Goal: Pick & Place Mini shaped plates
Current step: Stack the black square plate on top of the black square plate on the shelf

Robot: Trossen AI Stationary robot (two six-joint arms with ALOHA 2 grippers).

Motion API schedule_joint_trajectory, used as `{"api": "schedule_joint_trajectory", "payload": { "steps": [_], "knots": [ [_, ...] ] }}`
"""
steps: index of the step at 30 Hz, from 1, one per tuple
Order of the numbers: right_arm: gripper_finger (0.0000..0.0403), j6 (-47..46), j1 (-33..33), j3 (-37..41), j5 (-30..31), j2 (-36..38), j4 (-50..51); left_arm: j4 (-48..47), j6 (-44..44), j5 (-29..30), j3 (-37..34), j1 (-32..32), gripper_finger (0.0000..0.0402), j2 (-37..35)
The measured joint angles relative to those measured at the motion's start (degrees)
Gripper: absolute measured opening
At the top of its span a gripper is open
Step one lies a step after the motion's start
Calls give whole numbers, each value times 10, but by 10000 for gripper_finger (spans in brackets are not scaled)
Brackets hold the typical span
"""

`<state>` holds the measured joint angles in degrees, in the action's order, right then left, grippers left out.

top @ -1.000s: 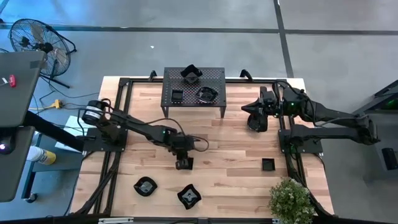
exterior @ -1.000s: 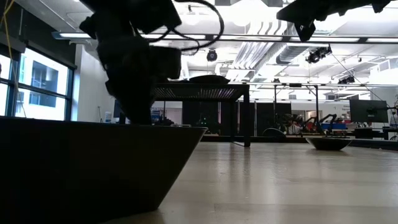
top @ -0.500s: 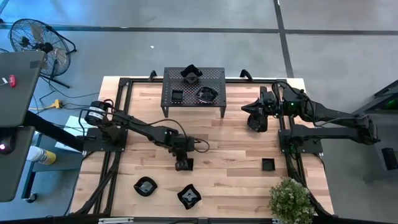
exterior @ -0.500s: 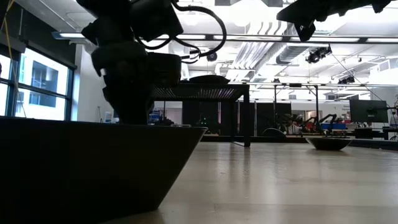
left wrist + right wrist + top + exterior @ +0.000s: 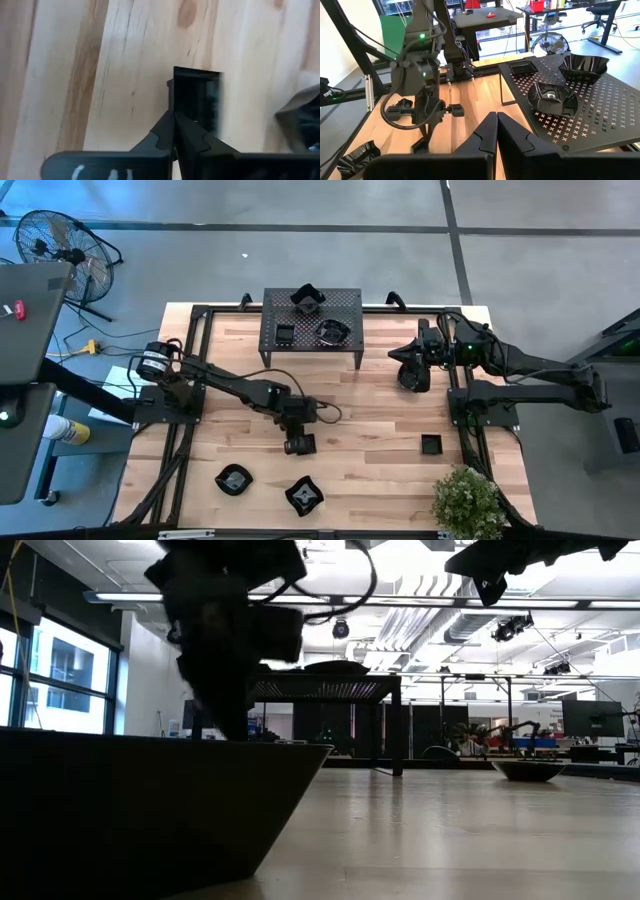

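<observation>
Pale wooden planks form the tabletop (image 5: 370,405), seen from above, with grey floor around it. At the left, near the front edge, a rounded black plate (image 5: 235,478) lies flat; a wavy-rimmed plate (image 5: 304,496) lies just to its right. Above these, the left end effector (image 5: 299,445) points down at a small square plate (image 5: 303,444). In the left wrist view its fingers are pressed together, tips touching the near rim of that square plate (image 5: 196,102); whether they pinch the rim cannot be told. If the hold is only on the thin glossy edge, the plate could slip out or tip when lifted. At the back stands a perforated black rack (image 5: 311,320) already holding three plates; a careless set-down there could knock one of them. Further right, the right end effector (image 5: 409,379) waits above the tabletop, fingers closed on nothing. Another square plate (image 5: 430,445) lies near the right edge, beside a potted plant (image 5: 467,503).
</observation>
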<state>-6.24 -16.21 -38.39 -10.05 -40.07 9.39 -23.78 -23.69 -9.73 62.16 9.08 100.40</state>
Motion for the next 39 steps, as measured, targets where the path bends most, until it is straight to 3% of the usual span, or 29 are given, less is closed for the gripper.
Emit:
{"api": "schedule_joint_trajectory", "payload": {
  "steps": [6, 14, 18, 25, 33, 39],
  "knots": [
    [2, 1, 0, 0, 0, 0, -1, -22, -6, -3, 29, -30, 0, -29],
    [6, 1, 0, 0, 0, 0, -3, -39, -52, 1, 30, -100, 0, -149],
    [2, 1, 0, 0, 0, 0, -6, -34, -130, 20, 30, -155, 0, -224],
    [4, 1, 0, 0, 4, 0, -8, -62, -294, 105, 30, -264, 0, -318],
    [6, 1, 0, 0, 6, 0, -11, -106, -288, 78, 29, -366, 0, -332],
    [2, -2, 0, 0, 6, 0, -12, -78, -293, 40, -17, -418, 0, -337]
  ]
}}
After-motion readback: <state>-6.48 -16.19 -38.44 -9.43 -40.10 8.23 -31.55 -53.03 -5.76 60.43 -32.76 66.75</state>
